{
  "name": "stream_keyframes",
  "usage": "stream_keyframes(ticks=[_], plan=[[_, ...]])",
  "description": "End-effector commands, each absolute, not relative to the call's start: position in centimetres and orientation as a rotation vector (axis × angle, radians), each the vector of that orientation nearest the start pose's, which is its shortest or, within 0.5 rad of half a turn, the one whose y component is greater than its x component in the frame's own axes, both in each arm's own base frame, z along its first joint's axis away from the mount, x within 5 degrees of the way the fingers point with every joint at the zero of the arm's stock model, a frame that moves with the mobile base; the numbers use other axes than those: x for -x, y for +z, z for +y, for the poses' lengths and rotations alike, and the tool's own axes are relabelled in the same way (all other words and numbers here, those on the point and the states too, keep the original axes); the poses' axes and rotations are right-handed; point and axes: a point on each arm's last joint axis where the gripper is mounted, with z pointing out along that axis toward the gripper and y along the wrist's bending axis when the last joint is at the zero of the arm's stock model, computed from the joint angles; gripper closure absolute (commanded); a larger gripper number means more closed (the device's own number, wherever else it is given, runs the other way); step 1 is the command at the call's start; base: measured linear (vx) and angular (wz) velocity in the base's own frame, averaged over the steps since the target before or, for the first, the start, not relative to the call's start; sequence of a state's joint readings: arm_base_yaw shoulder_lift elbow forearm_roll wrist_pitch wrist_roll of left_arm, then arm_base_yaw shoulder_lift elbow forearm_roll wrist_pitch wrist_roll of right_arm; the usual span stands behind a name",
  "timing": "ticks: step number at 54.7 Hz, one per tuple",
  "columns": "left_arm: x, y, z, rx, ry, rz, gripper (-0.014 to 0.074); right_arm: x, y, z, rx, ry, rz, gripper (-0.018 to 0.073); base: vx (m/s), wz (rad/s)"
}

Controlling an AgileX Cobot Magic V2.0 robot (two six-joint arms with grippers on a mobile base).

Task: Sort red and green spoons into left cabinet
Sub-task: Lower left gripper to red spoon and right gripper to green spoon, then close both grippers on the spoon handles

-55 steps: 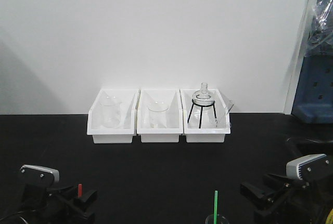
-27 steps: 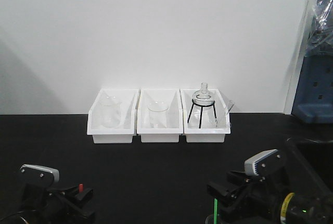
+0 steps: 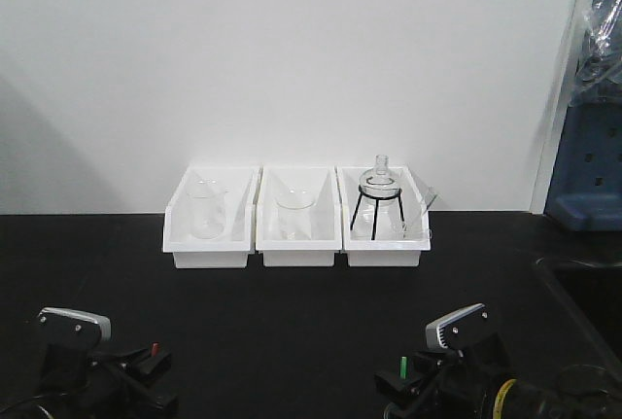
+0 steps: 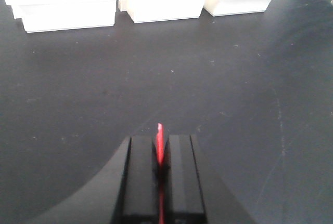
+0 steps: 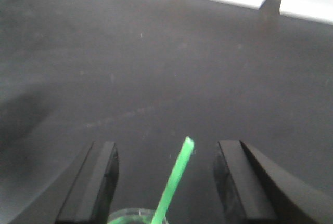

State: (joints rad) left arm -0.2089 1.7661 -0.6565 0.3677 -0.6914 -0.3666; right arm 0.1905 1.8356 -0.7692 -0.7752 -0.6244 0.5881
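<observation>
Both arms matte black, left gripper [image 4: 161, 164] and right gripper [image 5: 166, 174] alike with flat, blocky black jaws, each wrist capped by a rounded silver-grey housing [image 3: 73, 324] bearing small dark screws, the right arm carrying a yellow ring [image 3: 505, 395], possibly a label band.

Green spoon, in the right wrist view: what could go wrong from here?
1. The green spoon leans in a clear cup, between the open fingers of the right tool; closing might push it aside or tip the cup.
2. The left tool pinches the thin red spoon; it might twist or slip.
</observation>
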Motion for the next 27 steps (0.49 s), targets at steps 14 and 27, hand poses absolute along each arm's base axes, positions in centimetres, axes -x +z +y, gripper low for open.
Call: stream_keyframes(ticks=[14,27], plan=[[-31.86,18.43,-9.14,-0.265,-0.454,1.784,0.0414,-33.46,17.47,10.73,0.53,0.565,1.832,0.0267,0.0,0.0],[-31.86,18.43,-9.14,-0.265,-0.454,1.784,0.0414,-33.46,17.45,10.72,0.507,0.58,1.843,0.0456,0.0,0.0]])
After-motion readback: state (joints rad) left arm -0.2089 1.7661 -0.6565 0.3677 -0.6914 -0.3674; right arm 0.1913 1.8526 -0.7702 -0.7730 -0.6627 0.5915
